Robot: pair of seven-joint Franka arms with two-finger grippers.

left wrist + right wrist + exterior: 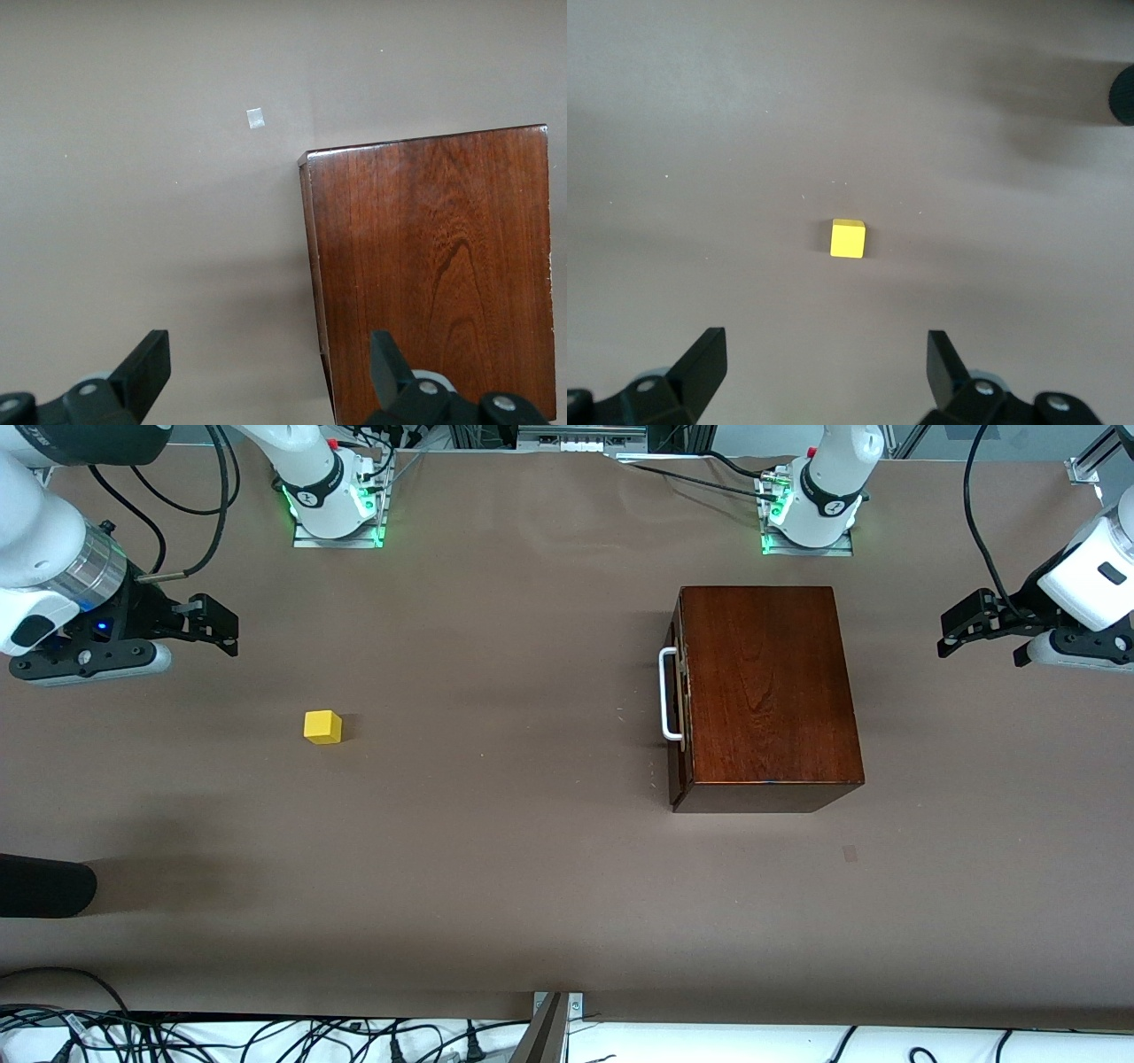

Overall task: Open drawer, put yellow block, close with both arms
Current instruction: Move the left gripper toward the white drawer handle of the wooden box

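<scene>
Mahogany box [766, 691] shut, drawer [678, 695] pushed in, white handle [668, 694] facing the right arm's end of the counter [496, 850]. Yellow block [322, 726] well apart from it, far below the right gripper [217, 627], jaws wide, empty. Left gripper [961, 627] up beside the box's handleless end, jaws wide too. Handle's long axis running toward the front camera; likely first reach there.

**Table surroundings apart from the work items**

A brown table cover [532, 868] spans the whole surface. A small pale square patch [850, 854] lies flat on it. A dark rounded object [44, 886] juts in at the table's edge, casting a soft shadow. Tangled black cables [266, 1041] run along the white strip [797, 1045] nearest the front camera.
</scene>
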